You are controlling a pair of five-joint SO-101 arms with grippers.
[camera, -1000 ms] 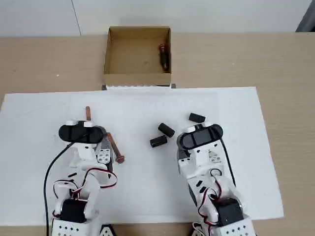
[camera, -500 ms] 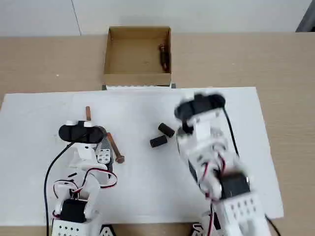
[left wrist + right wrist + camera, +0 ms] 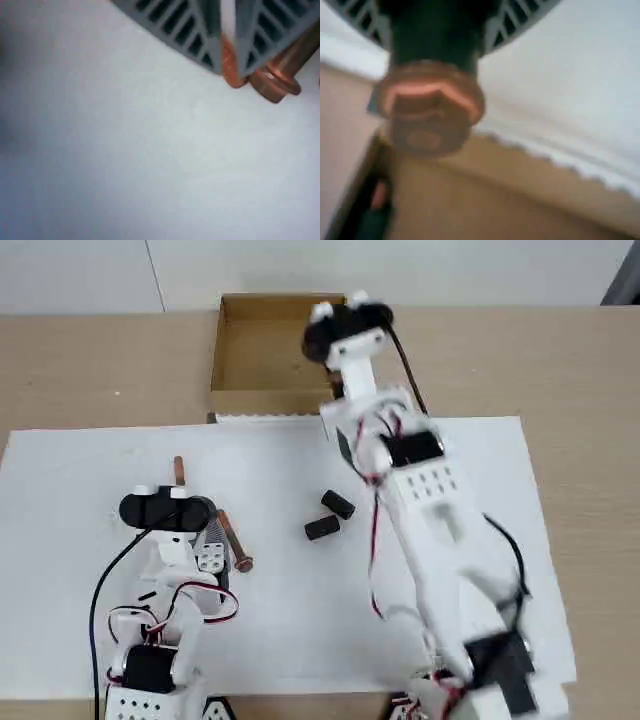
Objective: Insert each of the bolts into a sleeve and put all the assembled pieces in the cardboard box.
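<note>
- A wooden table (image 3: 580, 360) seen from above, with a white paper sheet (image 3: 90, 470) spread over its near half.
- A cardboard box (image 3: 278, 400), open at the top, stands on the table just beyond the far edge of the sheet.
- The right arm (image 3: 430, 500) stretches across the sheet to the box, with its far end over the box's right side.
- The right gripper (image 3: 432, 22) is clamped on a black sleeve (image 3: 432, 45).
- The head of a copper bolt (image 3: 427, 107) sticks out of the sleeve's end, so this piece is assembled. It hangs above the box's edge.
- Inside the box, near a corner, lies a dark piece with a copper end (image 3: 374, 210), too blurred to describe further.
- The left gripper (image 3: 229, 55) is low over the sheet on the left side, its jaws drawn nearly together with a thin gap.
- A bare bolt (image 3: 275, 82) lies on the sheet against the side of one finger. A sliver of copper shows at the fingertips, and I cannot tell whether the bolt is pinched.
- A second bare bolt (image 3: 179, 470) lies on the sheet just past the left arm.
- Two empty sleeves (image 3: 338, 504) (image 3: 322, 528) lie close together near the middle of the sheet, between the arms.
</note>
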